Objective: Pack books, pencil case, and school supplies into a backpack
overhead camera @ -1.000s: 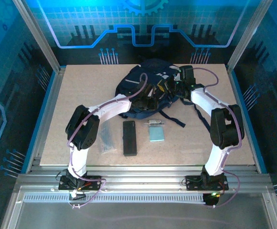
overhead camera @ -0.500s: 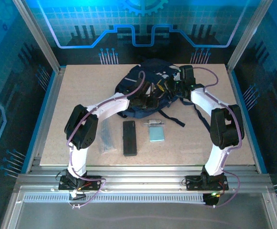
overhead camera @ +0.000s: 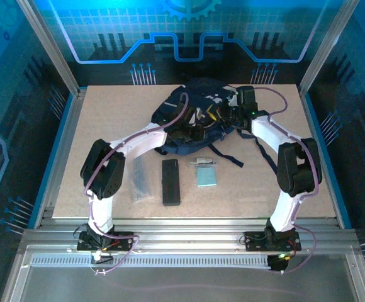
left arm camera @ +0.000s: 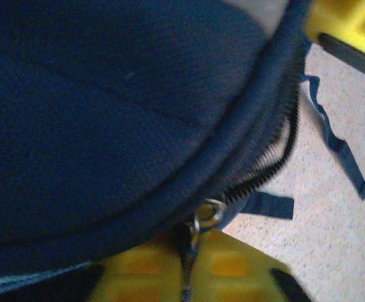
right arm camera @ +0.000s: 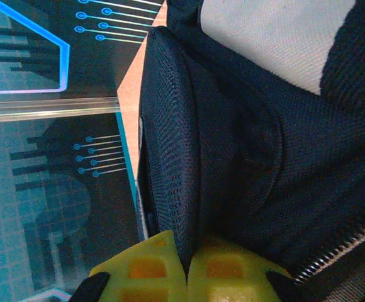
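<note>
Step in hand: opening backpack at far middle of desk. Left pincer pinching zipper pull; right pincer clamped on backpack's padded edge. Pencil case and ruler lie unpacked near the arms. Next, likely – draw pull along track while right braces the fabric.

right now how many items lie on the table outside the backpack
4, in front of the backpack: grey translucent strip leftmost, black pencil case next, light-blue pad right of it, small silvery clip beyond the pad. Others may be hidden under the backpack.
</note>
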`<state>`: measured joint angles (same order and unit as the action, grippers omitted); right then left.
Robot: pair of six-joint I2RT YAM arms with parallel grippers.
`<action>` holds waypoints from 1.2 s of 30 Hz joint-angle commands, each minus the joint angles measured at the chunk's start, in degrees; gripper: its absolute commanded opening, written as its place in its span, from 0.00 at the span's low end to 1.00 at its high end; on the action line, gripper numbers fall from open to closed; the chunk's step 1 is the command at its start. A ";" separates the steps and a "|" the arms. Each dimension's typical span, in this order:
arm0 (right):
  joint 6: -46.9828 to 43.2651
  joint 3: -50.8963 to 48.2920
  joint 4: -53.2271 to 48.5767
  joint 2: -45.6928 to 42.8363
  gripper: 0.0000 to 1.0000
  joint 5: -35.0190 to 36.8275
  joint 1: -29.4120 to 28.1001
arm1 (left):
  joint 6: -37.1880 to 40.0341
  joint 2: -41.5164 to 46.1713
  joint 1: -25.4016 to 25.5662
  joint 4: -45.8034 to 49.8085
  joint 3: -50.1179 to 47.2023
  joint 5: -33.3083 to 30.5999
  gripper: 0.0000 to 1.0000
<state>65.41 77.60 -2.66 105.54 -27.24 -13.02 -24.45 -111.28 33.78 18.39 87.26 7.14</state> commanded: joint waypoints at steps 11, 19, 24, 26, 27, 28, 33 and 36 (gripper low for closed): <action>-7.11 4.85 -5.25 0.88 0.00 -3.16 -0.74 | 3.66 1.39 -7.77 -10.06 3.25 10.06 0.19; -7.31 4.45 -5.19 0.69 0.00 -3.43 -0.79 | 1.86 1.10 -7.86 -12.23 2.58 7.72 0.00; -8.43 4.93 -6.51 0.46 0.00 -3.14 -0.25 | 4.82 2.45 -7.94 -7.47 2.12 6.05 0.00; -8.80 5.02 -6.78 0.55 0.00 -3.10 0.24 | 7.36 2.53 -8.02 -3.07 2.50 5.33 0.00; -8.81 5.07 -6.79 0.63 0.00 -3.21 0.47 | 8.47 2.48 -8.05 -0.86 2.72 4.90 0.00; -8.81 4.98 -6.75 0.69 0.00 -3.31 0.67 | 9.92 2.39 -8.05 1.76 2.90 4.17 0.00; -9.78 5.66 -7.72 0.83 0.00 -2.98 1.16 | 14.91 2.22 -8.12 11.40 2.53 -5.21 0.00; -10.36 6.52 -8.46 0.87 0.00 -2.98 1.39 | 16.75 1.53 -8.67 15.64 3.41 -9.27 0.00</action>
<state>58.17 80.58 -10.44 107.09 -29.21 -13.19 -11.55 -110.52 28.82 26.26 89.01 13.41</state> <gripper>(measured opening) 0.059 0.027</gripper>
